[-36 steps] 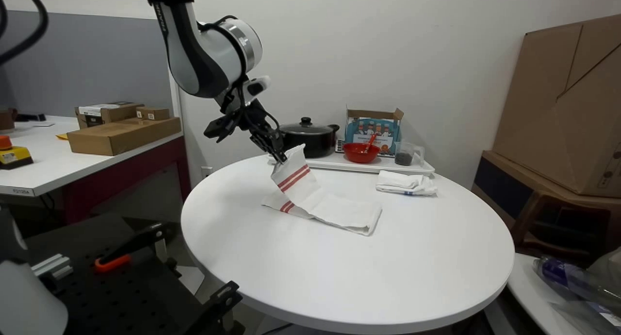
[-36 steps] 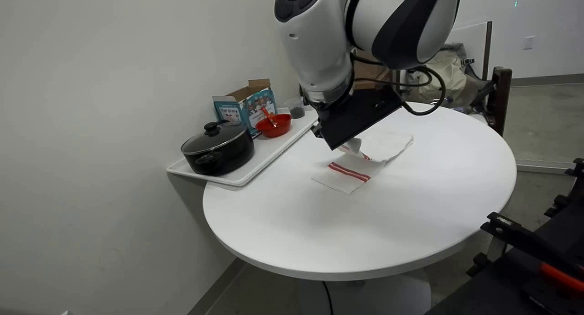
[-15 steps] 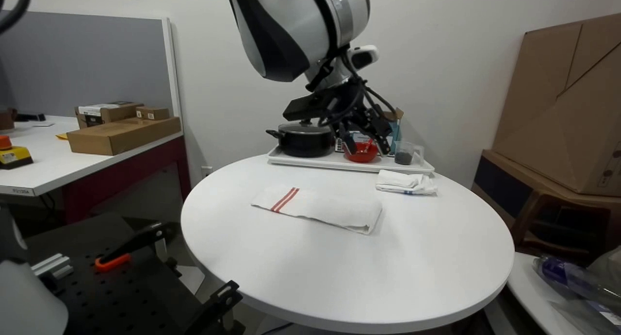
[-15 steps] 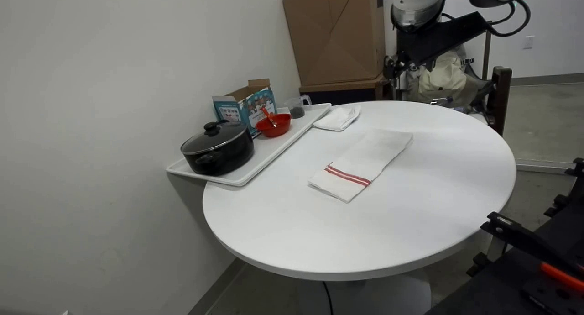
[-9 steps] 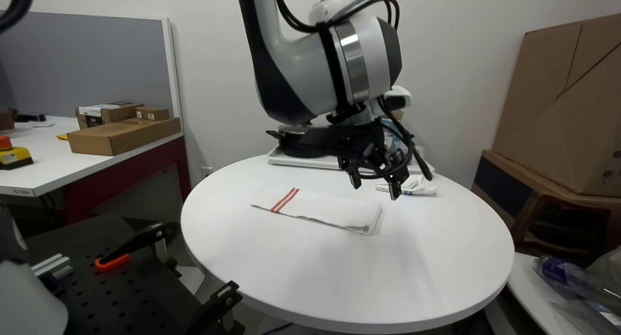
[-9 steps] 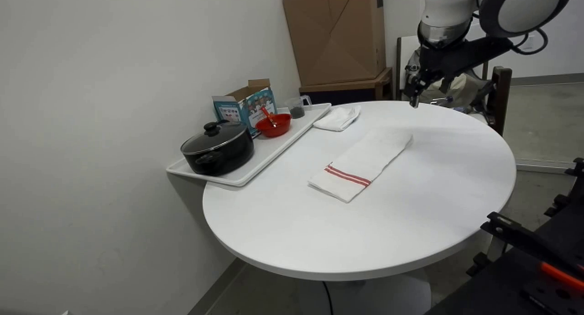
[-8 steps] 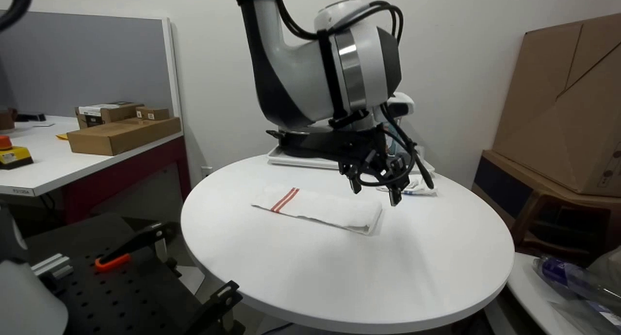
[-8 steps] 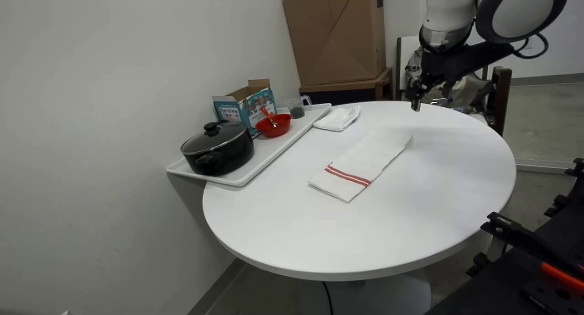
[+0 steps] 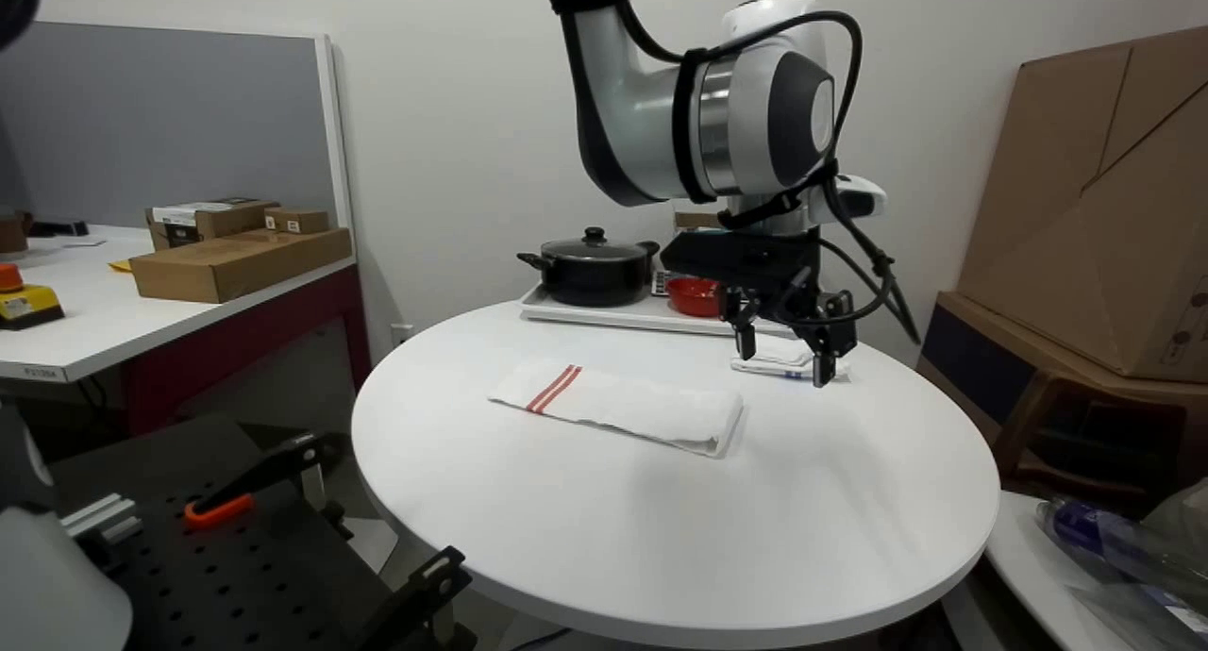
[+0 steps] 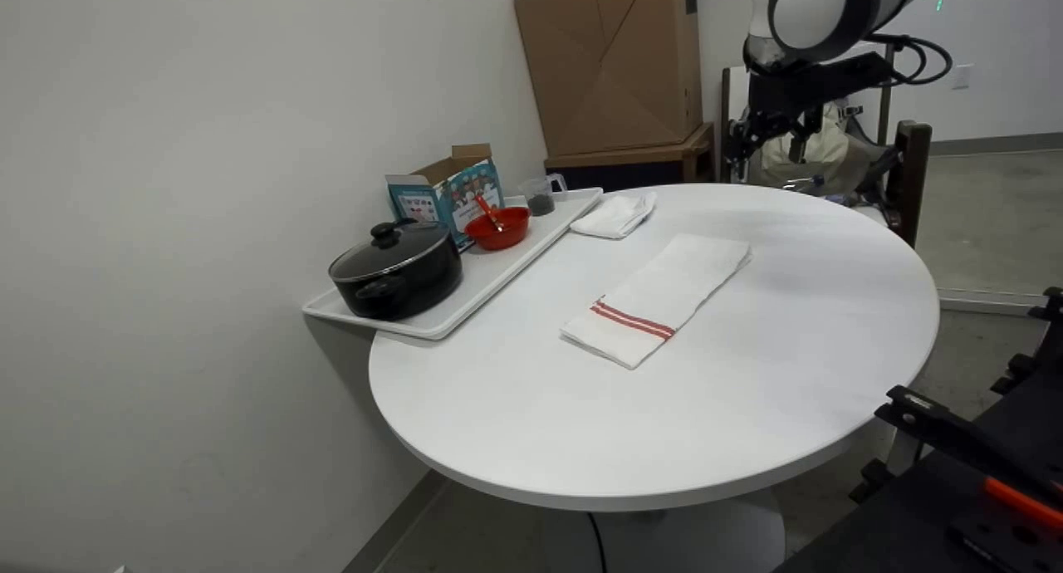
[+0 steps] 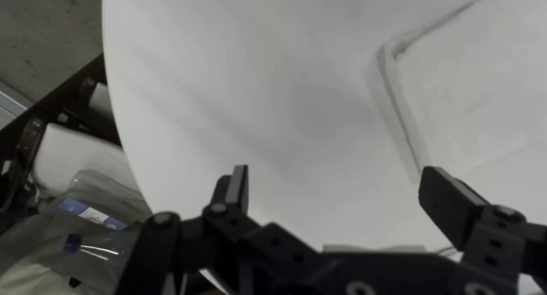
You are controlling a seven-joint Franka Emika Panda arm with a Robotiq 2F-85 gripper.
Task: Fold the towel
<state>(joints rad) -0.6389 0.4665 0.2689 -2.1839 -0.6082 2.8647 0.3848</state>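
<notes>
gripper (image 9: 784,363): up above the round white table (image 10: 515,423), jaws spread wide apart | towel (image 10: 656,297): lies flat on the table, folded into a long strip, 2 red stripes near 1 end | small white cloth (image 10: 616,216): just beside the white tray (image 10: 486,279) | black pot (image 10: 399,276), lid on, and red bowl (image 10: 498,236): both on the tray

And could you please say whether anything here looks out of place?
In an exterior view, the white tray looks oddly placed: its corner by the black pot seems to stick out past the round table.
</notes>
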